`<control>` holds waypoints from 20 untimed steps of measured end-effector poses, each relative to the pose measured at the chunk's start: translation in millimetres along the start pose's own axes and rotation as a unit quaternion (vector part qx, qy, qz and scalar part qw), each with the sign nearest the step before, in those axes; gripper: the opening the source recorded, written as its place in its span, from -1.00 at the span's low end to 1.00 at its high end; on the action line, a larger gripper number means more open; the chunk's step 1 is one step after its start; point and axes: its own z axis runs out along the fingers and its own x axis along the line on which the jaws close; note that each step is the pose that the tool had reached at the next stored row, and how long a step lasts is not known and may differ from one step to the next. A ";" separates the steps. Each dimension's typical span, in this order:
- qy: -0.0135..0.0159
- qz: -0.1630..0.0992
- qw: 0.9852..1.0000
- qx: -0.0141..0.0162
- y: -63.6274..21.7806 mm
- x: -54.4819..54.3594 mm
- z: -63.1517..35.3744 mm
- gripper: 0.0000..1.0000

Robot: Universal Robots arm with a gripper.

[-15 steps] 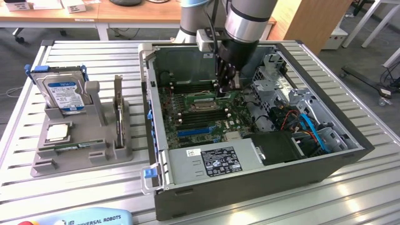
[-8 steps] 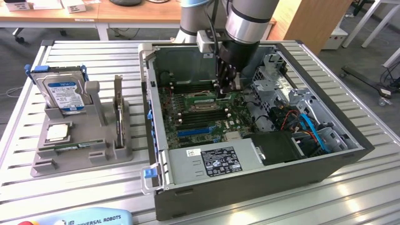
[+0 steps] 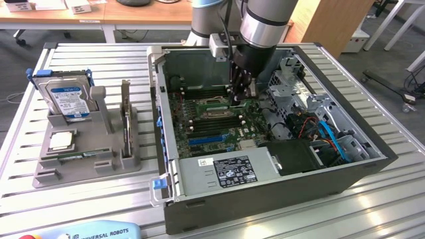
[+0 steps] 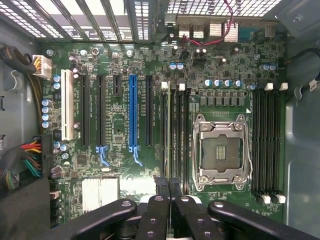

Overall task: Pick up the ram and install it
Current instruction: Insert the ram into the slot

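Bright, even light across the ribbed silver metal table (image 3: 27, 199); white glare streaking its near corner at the exterior view's right. Soft shade inside the open dark-grey metal computer case (image 3: 265, 194). At the wrist, blown-out white through the perforated metal grille (image 4: 220, 6), dull sheen along the black metal gripper (image 4: 168, 184).

I work in a robotics lab: my bench is a slatted aluminium table (image 3: 391, 199), an opened desktop computer case (image 3: 265, 196) lies on it, wooden desks (image 3: 146, 15) stand behind, and a Universal Robots pendant (image 3: 99, 231) rests nearby.
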 end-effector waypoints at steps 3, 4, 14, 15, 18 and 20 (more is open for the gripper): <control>0.000 0.000 1.000 0.000 -0.2 0.2 3.7 -0.76; 0.000 0.000 1.000 0.000 -0.2 0.2 5.0 -0.76; 0.000 0.000 1.000 0.000 -0.7 0.8 15.9 -0.76; 0.000 0.000 1.000 0.000 -0.7 0.8 15.9 -0.76; 0.000 0.000 1.000 0.000 -0.6 -0.6 16.8 -0.76; 0.000 0.000 1.000 0.000 -0.3 -2.7 18.0 -0.76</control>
